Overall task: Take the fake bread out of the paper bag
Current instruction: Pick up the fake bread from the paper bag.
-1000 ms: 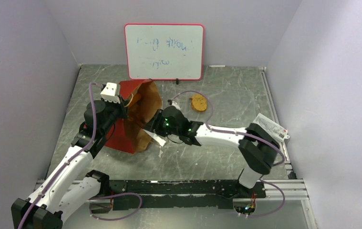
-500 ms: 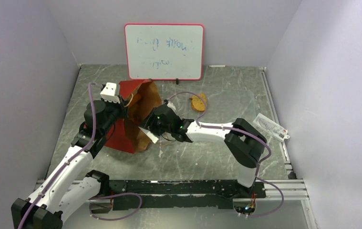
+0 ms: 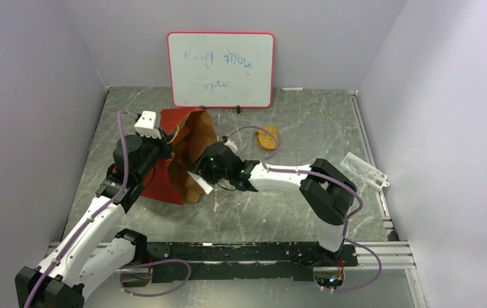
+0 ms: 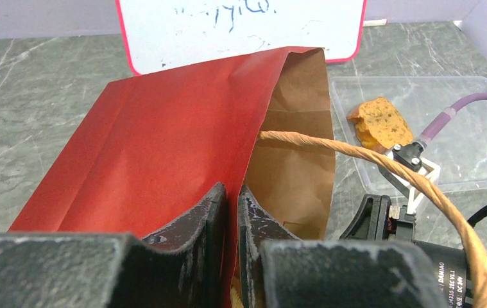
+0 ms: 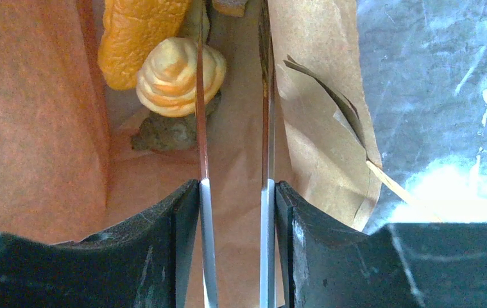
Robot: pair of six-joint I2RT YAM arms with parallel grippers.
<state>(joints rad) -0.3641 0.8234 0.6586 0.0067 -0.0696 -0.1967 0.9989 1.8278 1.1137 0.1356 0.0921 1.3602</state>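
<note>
The paper bag [image 3: 183, 160], red outside and brown inside, lies tilted on the table with its mouth facing right. My left gripper [image 3: 162, 145] is shut on the bag's upper wall edge [image 4: 231, 199], holding the mouth open; an orange-tan loop handle [image 4: 369, 160] arcs beside it. My right gripper [image 3: 197, 178] reaches into the mouth, its thin fingers [image 5: 231, 38] open and empty. Inside the bag lie a long orange loaf [image 5: 138, 35] and a tan-orange roll [image 5: 176, 74], just left of the left finger. A round brown slice [image 3: 267, 137] lies outside on the table, also in the left wrist view [image 4: 380, 120].
A whiteboard [image 3: 221, 68] leans on the back wall. A clear plastic tray [image 4: 433, 128] holds the slice. A white packet [image 3: 364, 170] lies at the right edge. Purple-grey walls close in three sides.
My right gripper has moved left, further into the bag's mouth. The left gripper and the bag have stayed put.
</note>
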